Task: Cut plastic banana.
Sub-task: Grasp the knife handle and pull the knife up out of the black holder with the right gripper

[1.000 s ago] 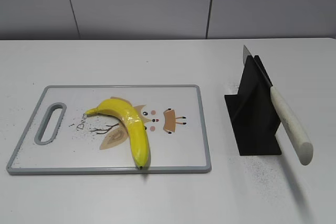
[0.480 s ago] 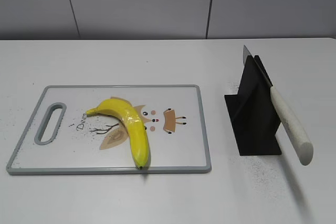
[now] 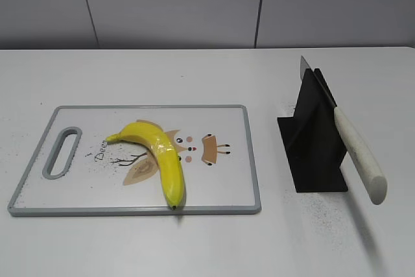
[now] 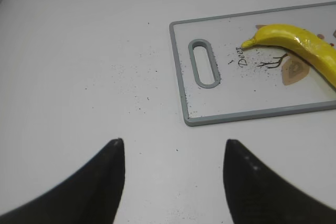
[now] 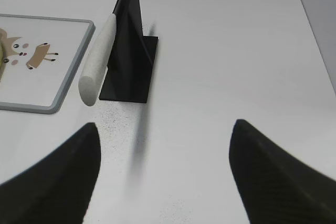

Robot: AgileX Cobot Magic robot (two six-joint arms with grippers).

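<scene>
White surface (image 3: 194,244): carries all items; fine dark specks lie scattered around the board and the stand.

Cutting board (image 3: 220,186): grey-rimmed, white face with a cartoon print, lying flat on the left half of the surface. Slotted handle at its left end.

Knife stand (image 3: 314,150): black, upright, to the right of the board and apart from it.

Knife (image 3: 356,150): seated in the stand at a slant, blade tip upward at the rear, pale handle projecting forward and down past the stand.

Banana (image 3: 159,154): yellow, curved, lying on the board left of centre, stem toward the handle slot, far end near the front rim.

Left claw (image 4: 173,182): spread, holding nothing, above bare surface beside the board's handle end.

Right claw (image 5: 163,177): spread, holding nothing, above bare surface in front of the stand.
</scene>
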